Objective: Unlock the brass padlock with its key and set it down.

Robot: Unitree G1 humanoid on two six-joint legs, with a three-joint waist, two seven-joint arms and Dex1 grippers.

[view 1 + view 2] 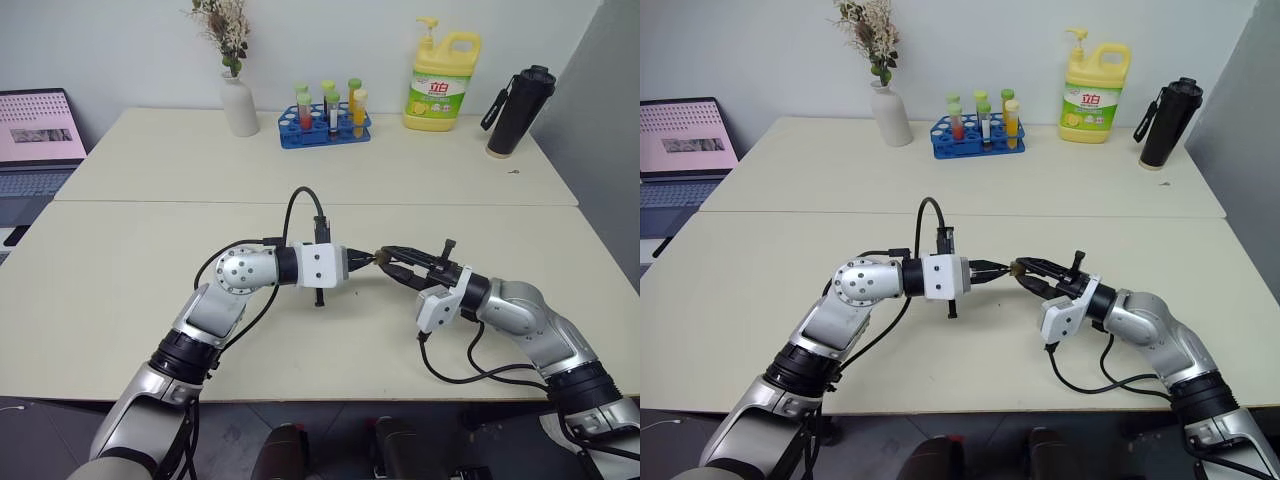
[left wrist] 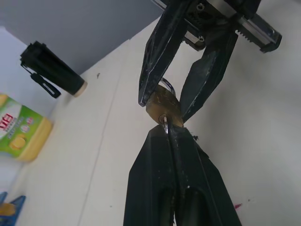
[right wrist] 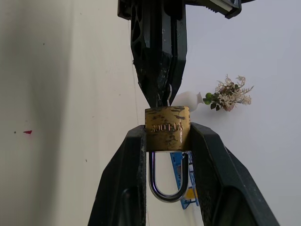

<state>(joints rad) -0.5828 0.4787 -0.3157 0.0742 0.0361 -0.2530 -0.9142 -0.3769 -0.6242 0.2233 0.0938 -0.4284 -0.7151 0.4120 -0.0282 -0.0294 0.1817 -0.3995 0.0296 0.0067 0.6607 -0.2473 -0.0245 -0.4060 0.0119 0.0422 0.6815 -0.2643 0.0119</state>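
Two silver-grey metallic arms with black ribbed bands near the upper joints. Round silver elbow housing dotted with small screws on the left arm (image 1: 245,270). White boxy wrist blocks, black cables looping from each. Black tapered fingers (image 3: 124,188), scuffed and speckled with wear.

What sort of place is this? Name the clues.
Probably a lab or office workspace: pale tables, a rack of coloured test tubes, a laptop, plus a vase and detergent bottle.

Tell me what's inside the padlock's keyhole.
A thin silvery key sits in the padlock, pinched by the shut left gripper. Its blade is hidden inside; the right gripper clamps the body.
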